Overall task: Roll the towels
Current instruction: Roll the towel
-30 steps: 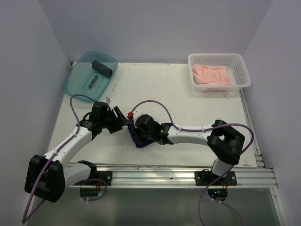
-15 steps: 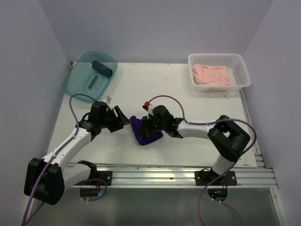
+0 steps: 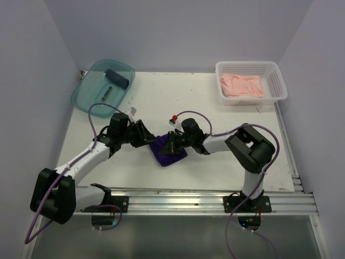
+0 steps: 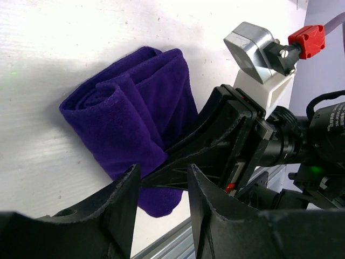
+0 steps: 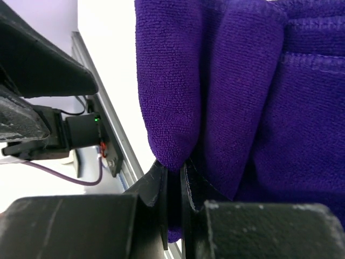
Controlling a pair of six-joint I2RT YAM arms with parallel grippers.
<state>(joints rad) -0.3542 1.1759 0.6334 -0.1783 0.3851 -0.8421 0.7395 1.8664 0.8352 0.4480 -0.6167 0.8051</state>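
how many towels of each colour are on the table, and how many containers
dark blue towel, rolled, in the teal bin: 1
purple towel, partly rolled: 1
pink towel, in the white basket: 1
teal bin: 1
white basket: 1
total: 3 towels, 2 containers, 5 things

a robotics lab cell: bare lilac walls (image 3: 172, 32), white work table (image 3: 215, 118), aluminium mounting rail (image 3: 178, 200) along its near edge
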